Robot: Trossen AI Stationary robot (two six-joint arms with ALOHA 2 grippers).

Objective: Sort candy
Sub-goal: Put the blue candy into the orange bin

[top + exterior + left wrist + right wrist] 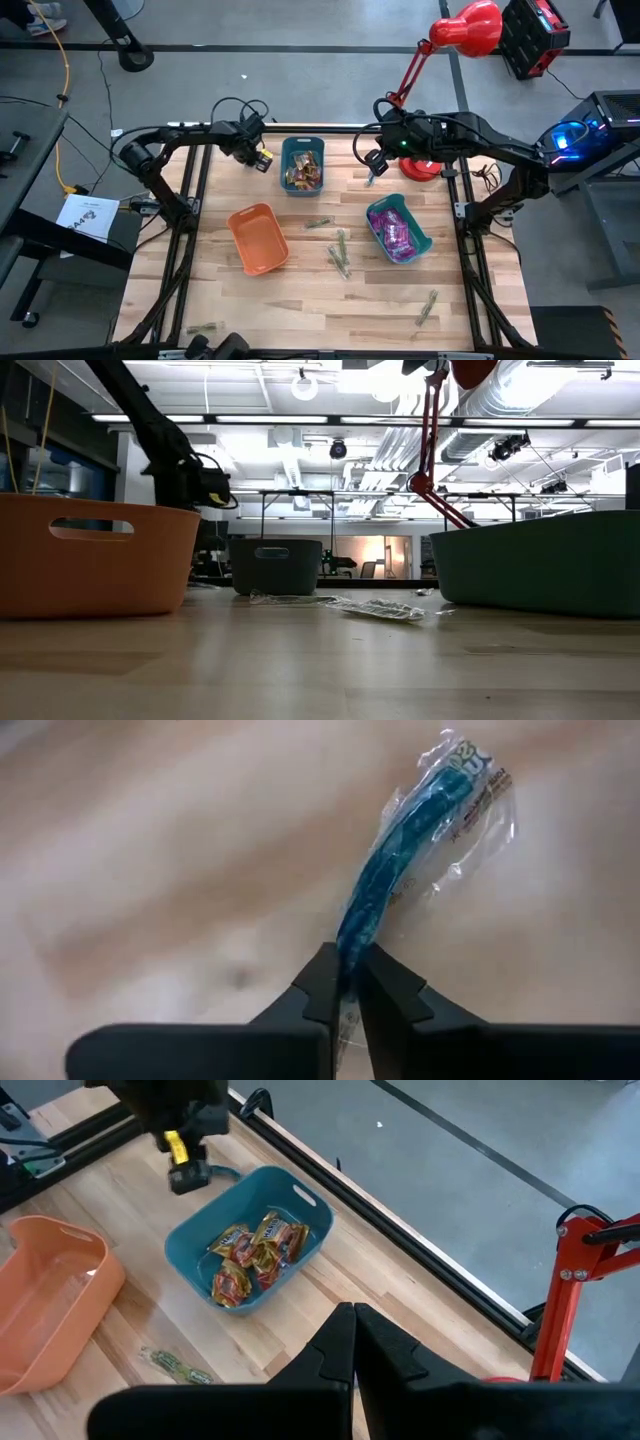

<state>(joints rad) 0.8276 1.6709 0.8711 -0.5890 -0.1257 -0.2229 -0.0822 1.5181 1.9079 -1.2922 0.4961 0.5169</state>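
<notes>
My left gripper point(348, 982) is shut on a thin blue-green stick candy point(400, 860) in a clear wrapper. It is by the blue bin's point(302, 165) left side point(262, 158). The blue bin holds orange-brown wrapped candy point(255, 1255). My right gripper point(355, 1335) is shut and holds nothing, right of the blue bin point(374, 166). The teal bin point(420, 240) holds purple packets point(396, 233). The orange bin point(258, 238) shows no candy. Greenish stick candies point(340, 252) lie loose on the table. My left gripper pinches the stick candy between its two fingers at one end point(350, 945), with the clear wrapper caught between them too. The candy runs on beyond the fingertips along their line to its free end point(470, 770). It is close to the table top, with blurred table wood behind it.
More stick candies lie near the blue bin point(318, 222), toward the table's near right point(428, 305) and at its near left point(205, 327). A red lamp point(462, 30) stands at the far right edge. Black frame rails point(190, 215) run along both sides of the table.
</notes>
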